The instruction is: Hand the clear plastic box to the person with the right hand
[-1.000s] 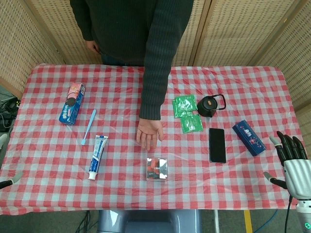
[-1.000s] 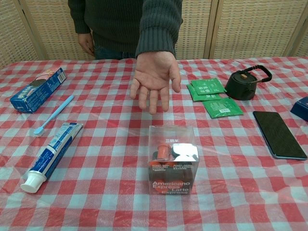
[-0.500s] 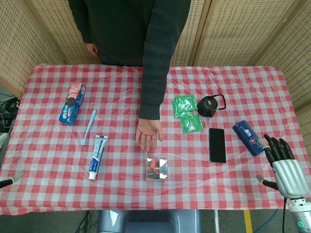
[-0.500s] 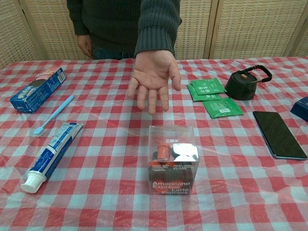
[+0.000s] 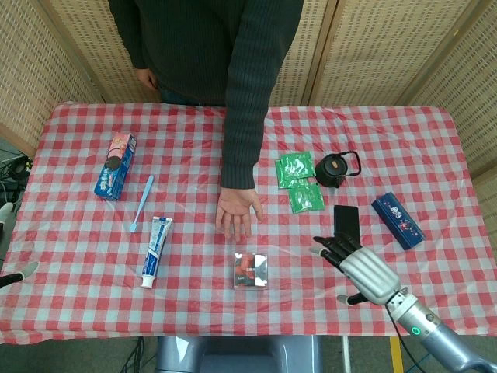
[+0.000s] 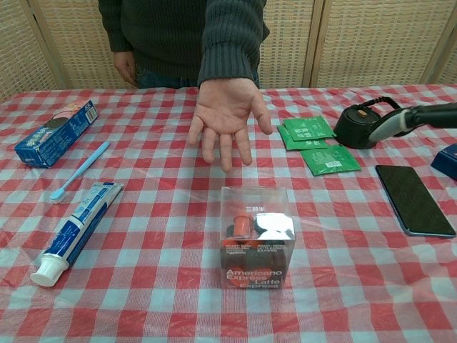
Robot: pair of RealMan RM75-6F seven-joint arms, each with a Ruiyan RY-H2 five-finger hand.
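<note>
The clear plastic box point(image 5: 251, 270) is being left standing on the checked surface point(image 5: 78, 256) near its front edge, untouched. To its right, the right hand point(image 5: 361, 268) is being held above the surface with its fingers point(image 5: 332, 247) spread apart and nothing gripped, well apart from the box. Only two fingertips of the left hand point(image 5: 23, 271) are being shown at the frame edge; it is open and empty. Just beyond the box, the person's hand point(image 6: 225, 121) is being offered palm up.
</note>
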